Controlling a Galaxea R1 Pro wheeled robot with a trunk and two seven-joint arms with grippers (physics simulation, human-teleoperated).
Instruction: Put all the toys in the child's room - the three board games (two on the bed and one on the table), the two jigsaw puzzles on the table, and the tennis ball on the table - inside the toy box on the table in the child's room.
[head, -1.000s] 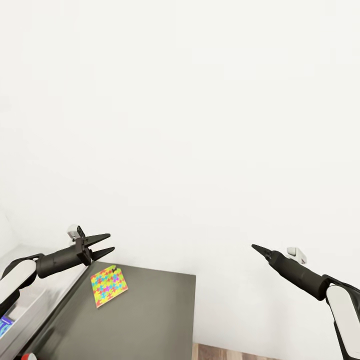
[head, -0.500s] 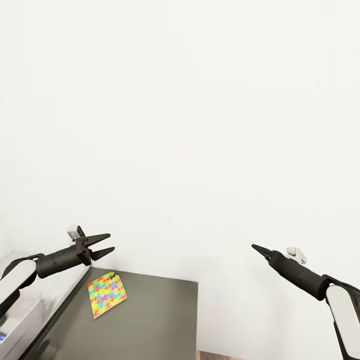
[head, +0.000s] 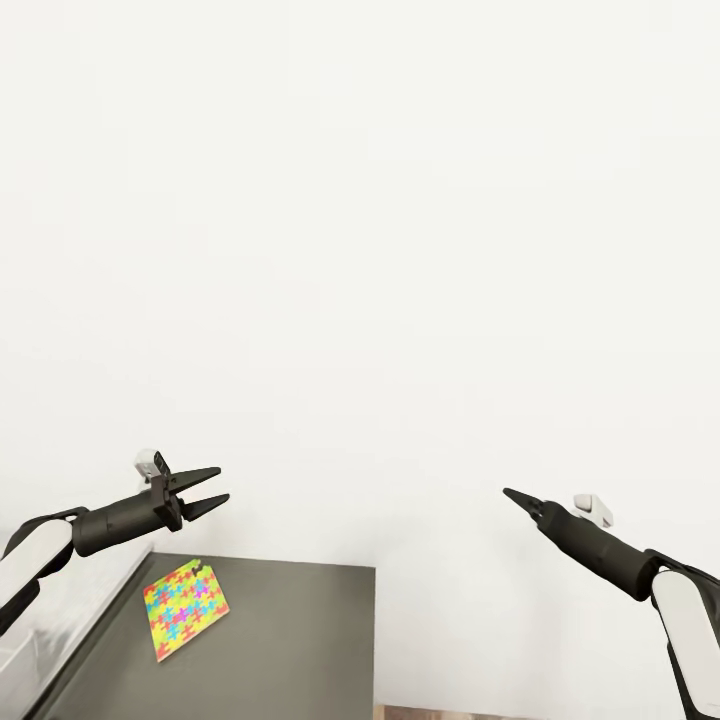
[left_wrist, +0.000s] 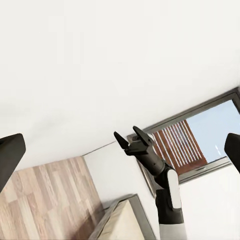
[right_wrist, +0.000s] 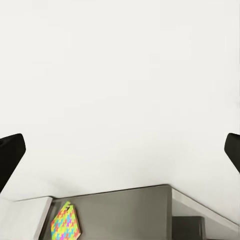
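Head view: left pincer (head: 208, 489) held in air, fingers apart, nothing between them; right pincer (head: 512, 495) also raised, seen edge-on as one point, so open or closed cannot be told. One jigsaw puzzle (head: 185, 609) lies flat on the dark grey cabinet (head: 290, 640), below and just in front of the left pincer, well apart from the right one. White wall (head: 400, 250) behind. Left wrist view: the right pincer (left_wrist: 128, 139) shows with its fingers apart, empty, wood floor (left_wrist: 45, 200) and a window (left_wrist: 200, 135) beyond. Right wrist view: jigsaw puzzle (right_wrist: 65, 221) on cabinet (right_wrist: 125, 210), far below the dark fingertips (right_wrist: 10, 155) at the frame's edges, which stand wide apart.
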